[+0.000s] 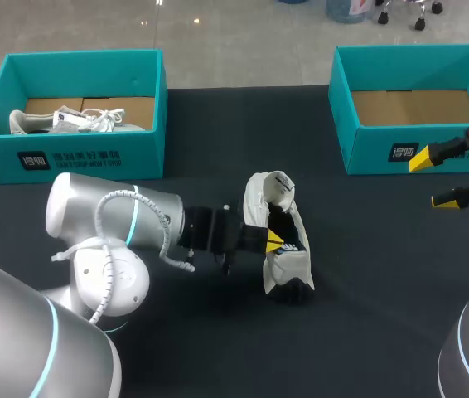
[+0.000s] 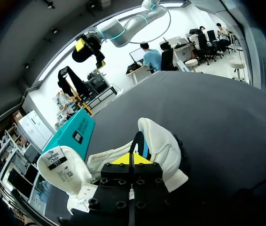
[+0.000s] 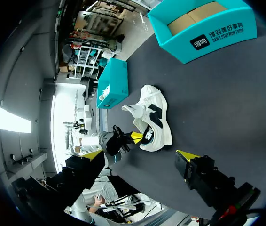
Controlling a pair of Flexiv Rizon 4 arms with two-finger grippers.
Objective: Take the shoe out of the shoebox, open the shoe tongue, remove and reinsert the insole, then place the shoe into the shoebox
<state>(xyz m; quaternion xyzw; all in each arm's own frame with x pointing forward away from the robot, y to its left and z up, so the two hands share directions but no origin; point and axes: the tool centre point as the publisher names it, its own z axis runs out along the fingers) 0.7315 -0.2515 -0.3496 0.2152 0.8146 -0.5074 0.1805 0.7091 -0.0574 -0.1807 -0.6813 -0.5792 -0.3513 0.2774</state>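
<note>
A white and black shoe point(image 1: 280, 249) lies on the dark table, mid-way between the two boxes, with its tongue point(image 1: 278, 186) pulled up. My left gripper point(image 1: 274, 240) is at the shoe's opening, its yellow tips pressed together and shut; I cannot tell whether a thin edge is pinched between them. The left wrist view has the tips point(image 2: 130, 160) against the shoe point(image 2: 163, 150), with the labelled tongue point(image 2: 58, 165) beside them. My right gripper point(image 1: 433, 179) hovers open near the right teal shoebox point(image 1: 384, 149), well away from the shoe point(image 3: 154, 122).
The left teal shoebox point(image 1: 69, 157) holds another white shoe point(image 1: 77, 120). Only cardboard shows on the floor of the right box. Bare dark tabletop lies between the shoe and my right gripper point(image 3: 140, 154).
</note>
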